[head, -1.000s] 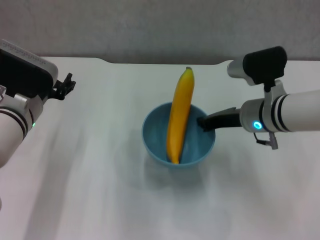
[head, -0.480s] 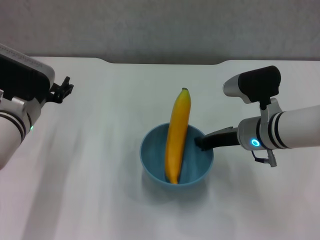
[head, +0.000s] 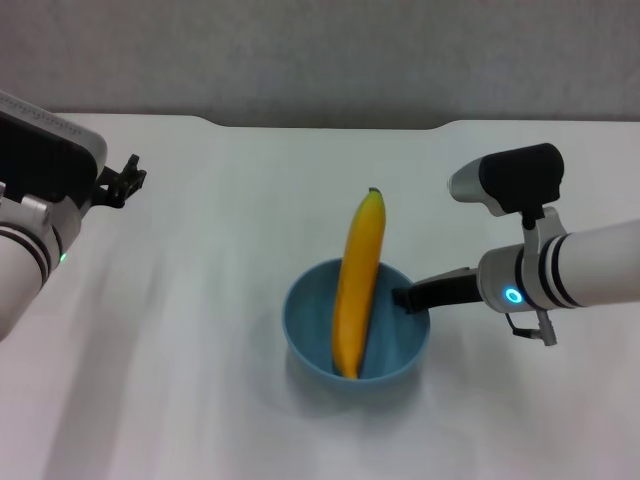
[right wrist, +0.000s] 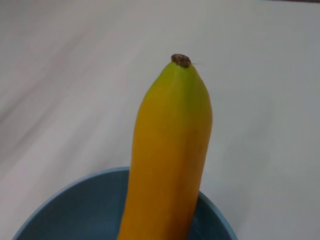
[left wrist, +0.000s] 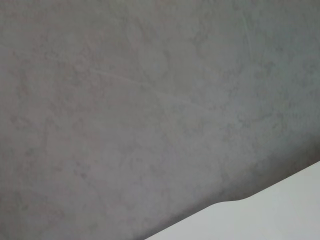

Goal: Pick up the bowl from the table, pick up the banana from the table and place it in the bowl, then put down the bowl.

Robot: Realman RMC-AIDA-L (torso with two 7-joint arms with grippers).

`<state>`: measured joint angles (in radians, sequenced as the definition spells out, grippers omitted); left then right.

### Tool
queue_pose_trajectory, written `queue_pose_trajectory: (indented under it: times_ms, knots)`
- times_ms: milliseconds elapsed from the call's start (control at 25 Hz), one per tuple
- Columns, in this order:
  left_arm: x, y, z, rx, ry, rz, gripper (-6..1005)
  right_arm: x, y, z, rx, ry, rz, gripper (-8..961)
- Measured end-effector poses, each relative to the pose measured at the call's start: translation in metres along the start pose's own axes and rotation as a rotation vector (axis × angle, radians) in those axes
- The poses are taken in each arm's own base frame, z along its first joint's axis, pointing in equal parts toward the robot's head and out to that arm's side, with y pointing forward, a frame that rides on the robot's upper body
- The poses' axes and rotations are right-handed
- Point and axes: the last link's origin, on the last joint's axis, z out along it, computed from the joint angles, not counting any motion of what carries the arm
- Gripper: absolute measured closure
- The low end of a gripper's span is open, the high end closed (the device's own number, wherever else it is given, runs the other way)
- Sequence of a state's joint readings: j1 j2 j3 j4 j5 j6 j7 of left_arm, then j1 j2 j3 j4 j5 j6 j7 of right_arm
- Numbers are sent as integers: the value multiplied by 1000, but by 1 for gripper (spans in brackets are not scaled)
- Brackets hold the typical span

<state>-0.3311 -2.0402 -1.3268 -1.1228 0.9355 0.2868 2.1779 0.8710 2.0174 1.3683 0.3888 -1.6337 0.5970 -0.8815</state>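
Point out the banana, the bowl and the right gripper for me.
banana (head: 360, 275): head view, middle of its yellow body.
bowl (head: 305, 330): head view, bare inner wall on the robot's left side.
right gripper (head: 405, 297): head view, dark fingertips at the bowl's rim.

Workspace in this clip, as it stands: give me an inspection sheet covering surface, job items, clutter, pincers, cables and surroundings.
Surface: white table, shallow notch in its far edge.
Job items: banana stands tilted in the light-blue bowl, its dark tip past the far rim.
Clutter: nothing seen.
Pincers: right pincer shut on the bowl's right rim; left pincer parked at far left, away from the bowl.
Cables: small one under the right wrist.
Surroundings: grey wall behind the table.
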Motion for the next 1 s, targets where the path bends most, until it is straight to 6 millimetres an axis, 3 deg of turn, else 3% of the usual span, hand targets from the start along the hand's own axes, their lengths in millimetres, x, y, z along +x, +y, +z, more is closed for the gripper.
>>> queue_pose_trajectory:
  times_ms: [360, 680, 1000]
  knots:
    - [-4, -2, -1, 4, -9, -7, 168, 3, -4, -1, 12, 2, 6, 901]
    - [-12, -3, -4, 9, -25, -22, 168, 6, -1, -4, -8, -29, -31, 618]
    - [-22, -6, -8, 17, -45, -64, 168, 25, -13, -28, 14, -114, -46, 329]
